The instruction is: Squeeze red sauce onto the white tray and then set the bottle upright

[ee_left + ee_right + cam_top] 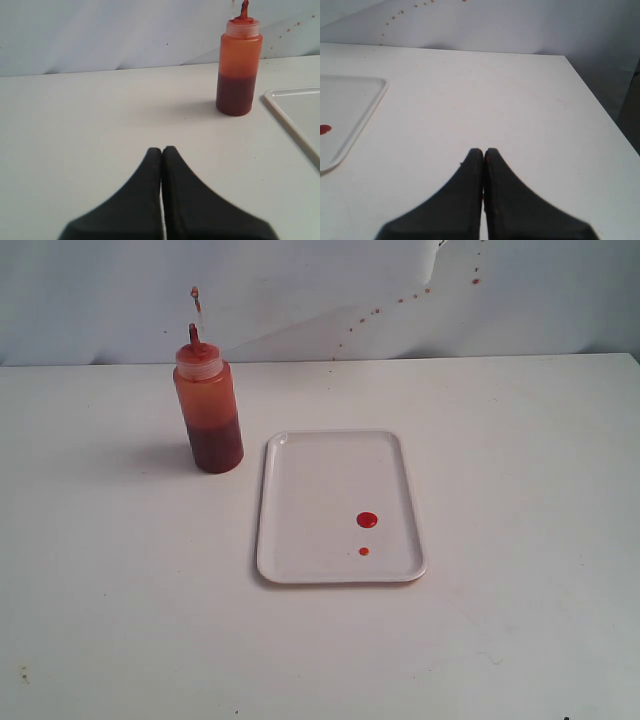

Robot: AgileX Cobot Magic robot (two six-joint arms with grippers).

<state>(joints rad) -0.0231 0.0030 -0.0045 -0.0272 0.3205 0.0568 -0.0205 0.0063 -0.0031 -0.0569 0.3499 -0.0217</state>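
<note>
The bottle (208,410) stands upright on the table to the left of the white tray (300,480), its thin nozzle and tethered tip pointing up. It also shows in the left wrist view as the bottle (239,65) beside a corner of the white tray (295,117). Two round drops of red sauce (367,520) lie on the tray, a larger one and a smaller one nearer the front rim. Neither arm appears in the exterior view. My left gripper (162,149) is shut and empty, well back from the bottle. My right gripper (483,150) is shut and empty, off the tray (367,112), where one red drop (324,129) shows.
The white table (520,460) runs to a pale back wall (300,290) dotted with small brownish-red specks. In the right wrist view the table's edge (592,95) drops off to a dark gap beside it.
</note>
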